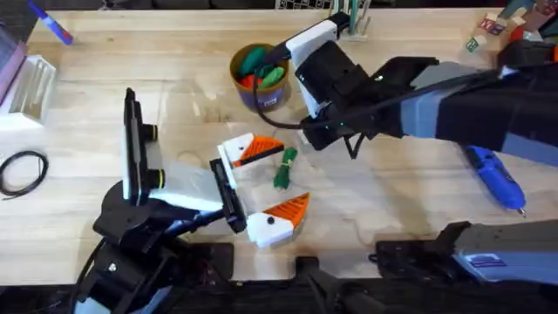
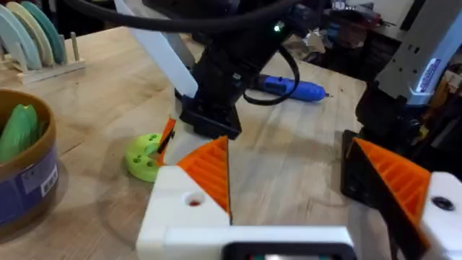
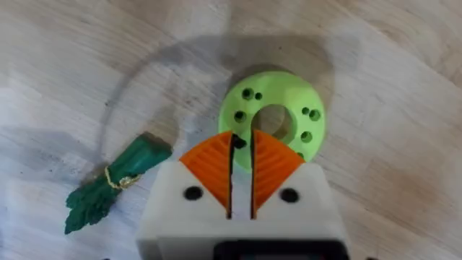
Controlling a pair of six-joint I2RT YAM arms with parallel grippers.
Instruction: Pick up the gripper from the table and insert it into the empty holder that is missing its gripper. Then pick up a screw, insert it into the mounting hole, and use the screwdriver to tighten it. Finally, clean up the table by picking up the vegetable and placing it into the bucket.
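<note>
Two items lie near the bucket (image 1: 237, 65): a green plastic ring, probably light and stiff, and a leafy toy vegetable. The right gripper (image 3: 242, 141) is pinched narrow above the ring's rim, not holding it. The left gripper (image 1: 275, 179) gapes wide, empty.

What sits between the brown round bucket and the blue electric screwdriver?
In the overhead view, the right arm crosses above the table between the brown round bucket and the blue electric screwdriver. No loose item shows there.
</note>
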